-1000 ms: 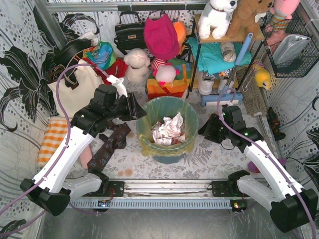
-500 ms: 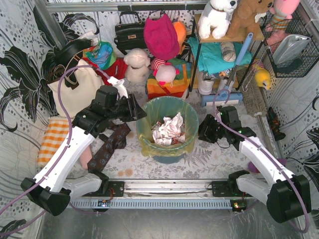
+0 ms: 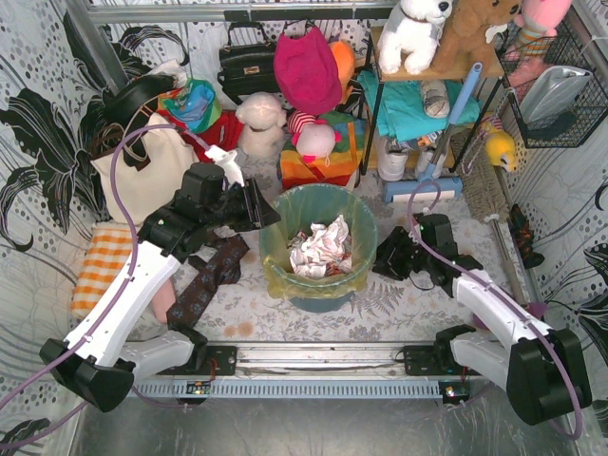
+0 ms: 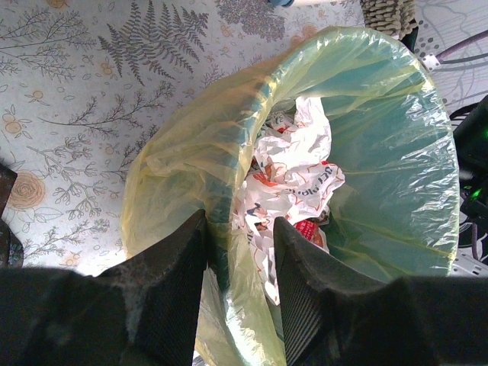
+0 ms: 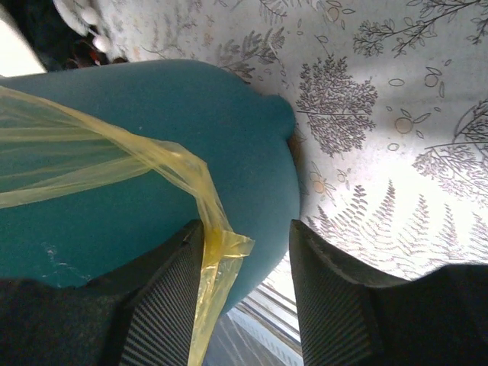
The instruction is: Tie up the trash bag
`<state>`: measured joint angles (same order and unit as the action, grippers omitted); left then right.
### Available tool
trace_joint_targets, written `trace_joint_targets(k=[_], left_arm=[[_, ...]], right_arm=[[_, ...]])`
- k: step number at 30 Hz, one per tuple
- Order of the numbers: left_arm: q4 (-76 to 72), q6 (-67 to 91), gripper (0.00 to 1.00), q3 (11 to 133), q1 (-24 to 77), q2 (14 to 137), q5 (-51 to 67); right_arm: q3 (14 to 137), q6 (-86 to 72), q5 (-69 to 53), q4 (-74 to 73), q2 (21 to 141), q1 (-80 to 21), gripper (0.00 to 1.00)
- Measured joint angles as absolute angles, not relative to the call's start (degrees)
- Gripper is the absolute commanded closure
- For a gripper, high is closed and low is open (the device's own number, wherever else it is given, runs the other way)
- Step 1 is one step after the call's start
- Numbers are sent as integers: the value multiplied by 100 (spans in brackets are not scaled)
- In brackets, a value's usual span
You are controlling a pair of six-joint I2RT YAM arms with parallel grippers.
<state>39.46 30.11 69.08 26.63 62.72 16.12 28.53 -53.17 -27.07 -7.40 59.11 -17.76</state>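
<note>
The trash bag (image 3: pixel 294 211) lined the teal bin (image 5: pixel 152 122) in the middle of the desk (image 3: pixel 399 304), and crumpled paper (image 3: pixel 321 249) hid its bottom. The left gripper (image 4: pixel 240 225) sat at the bag's left rim, jaws a bit apart with the plastic edge between them, not pinched. The right gripper (image 5: pixel 248 229) was low by the bin's right side, jaws wide, with a loose yellow strip hanging between. From above, its tips were just a dark blob.

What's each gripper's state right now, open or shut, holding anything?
Left gripper: open, fingers straddling the trash bag rim, not clamped.
Right gripper: open, a loose strip of the bag's edge hanging between its fingers, not pinched.
</note>
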Motion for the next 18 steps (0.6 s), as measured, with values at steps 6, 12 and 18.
trace_joint_targets(k=[6, 12, 18], left_arm=[[3924, 3033, 55, 6890, 2663, 6270, 1612], [3876, 3100, 56, 6845, 2663, 6263, 1614], [3857, 3142, 58, 6829, 2663, 6237, 1612]], right_arm=[[1997, -6388, -2880, 408, 5579, -1715, 58], [1378, -7441, -2897, 1245, 5214, -1715, 61], [1267, -7981, -2904, 1686, 4934, -1704, 79]])
